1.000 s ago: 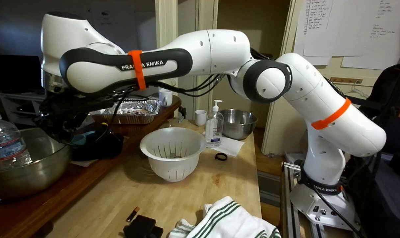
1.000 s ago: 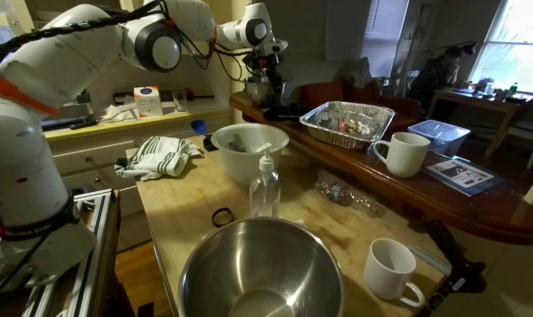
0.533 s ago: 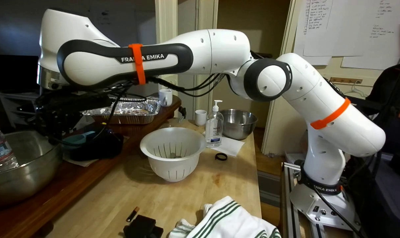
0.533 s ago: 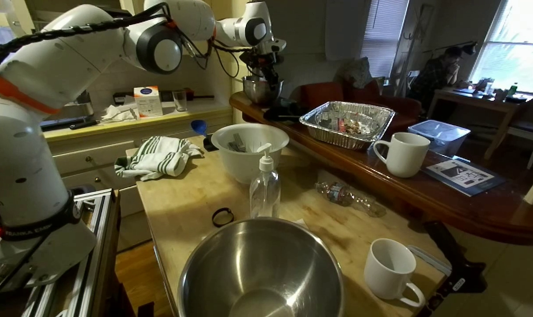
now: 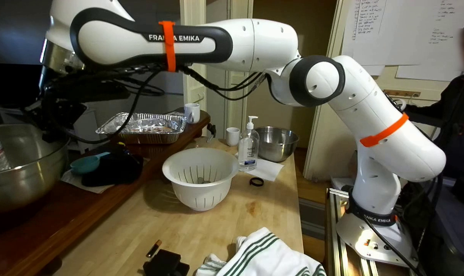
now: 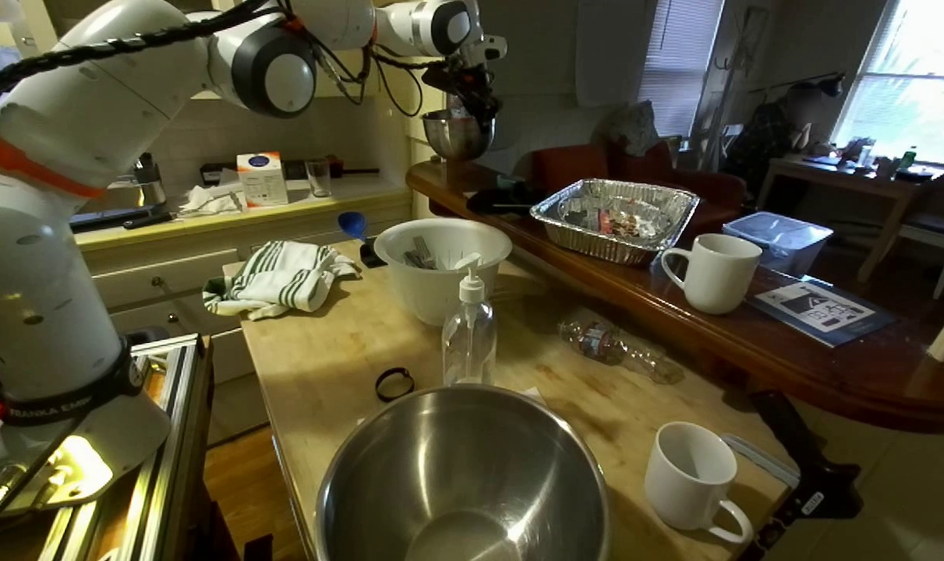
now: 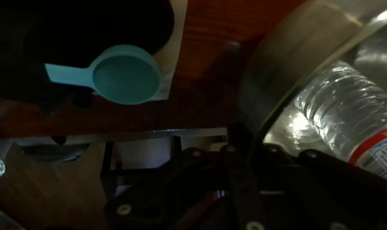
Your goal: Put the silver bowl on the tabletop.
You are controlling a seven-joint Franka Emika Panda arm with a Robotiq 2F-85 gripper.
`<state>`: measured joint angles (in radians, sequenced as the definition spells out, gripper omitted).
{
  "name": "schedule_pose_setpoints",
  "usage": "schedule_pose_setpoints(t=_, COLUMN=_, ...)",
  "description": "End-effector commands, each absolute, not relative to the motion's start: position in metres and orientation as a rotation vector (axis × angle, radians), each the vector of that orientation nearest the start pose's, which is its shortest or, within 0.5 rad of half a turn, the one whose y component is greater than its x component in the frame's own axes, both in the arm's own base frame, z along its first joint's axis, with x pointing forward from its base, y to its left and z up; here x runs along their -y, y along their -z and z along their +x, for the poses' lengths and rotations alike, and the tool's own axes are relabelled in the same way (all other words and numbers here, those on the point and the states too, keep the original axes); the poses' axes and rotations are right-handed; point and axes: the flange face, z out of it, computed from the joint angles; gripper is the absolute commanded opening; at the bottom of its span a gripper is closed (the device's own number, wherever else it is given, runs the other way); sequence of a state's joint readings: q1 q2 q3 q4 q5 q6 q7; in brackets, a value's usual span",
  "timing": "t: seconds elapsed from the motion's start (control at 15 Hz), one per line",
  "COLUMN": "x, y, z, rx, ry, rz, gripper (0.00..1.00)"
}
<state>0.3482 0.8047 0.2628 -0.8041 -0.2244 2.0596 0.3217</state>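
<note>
One black gripper (image 7: 252,143), its fingers set narrow, clasps the thin rim of the silver bowl (image 5: 28,180), a wide, rounded vessel of reflective stainless steel. At left in an exterior view, this bowl is raised over the dark, glossy wooden ledge (image 5: 78,207), to the left of the pale butcher-block tabletop (image 5: 178,230). Inside it leans a ribbed, clear plastic water bottle (image 7: 350,108) with a red-edged label. Near the bowl, a teal scoop (image 7: 126,80) with a round cup and flat handle lies partly over a black object (image 5: 113,174) too dark to identify. Farther along the ledge are a crimped, rectangular foil tray (image 5: 151,138) and a smooth white mug (image 6: 721,273).

On the tabletop, a white plastic colander (image 5: 203,195) with vertical slots stands upright. Toward the far end are a clear pump bottle (image 5: 248,153) and a second, deep stainless-steel bowl (image 5: 277,143). A thin black ring (image 5: 256,181) lies to the right of the colander. At the near edge, a white towel (image 5: 264,257) with green stripes lies in soft folds. In an exterior view, a crumpled clear bottle (image 6: 620,351) lies on its side near the ledge.
</note>
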Motion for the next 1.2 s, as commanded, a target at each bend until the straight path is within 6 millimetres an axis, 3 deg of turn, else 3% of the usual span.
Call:
schedule_pose_setpoints(t=0.0, x=-0.367, y=-0.552, z=0.674, rx=0.542, ry=0.639, rz=-2.874, gripper=0.02)
schedule_pose_setpoints(t=0.27, x=-0.375, y=-0.562, z=0.631, rx=0.644, ry=0.613, rz=-2.918, gripper=0.02)
schedule_pose_setpoints(t=0.53, x=-0.378, y=-0.557, z=0.591, rx=0.481, ry=0.593, rz=-2.994, gripper=0.02)
schedule_pose_setpoints(t=0.93, x=-0.381, y=-0.527, z=0.519, rx=-0.006, ry=0.520, rz=-3.059, gripper=0.02)
schedule_pose_setpoints(t=1.07, x=-0.375, y=-0.515, z=0.506, rx=0.007, ry=0.548, rz=-3.038, gripper=0.02)
schedule_pose_setpoints(t=1.13, x=-0.362, y=-0.507, z=0.507, rx=0.069, ry=0.585, rz=-3.025, gripper=0.02)
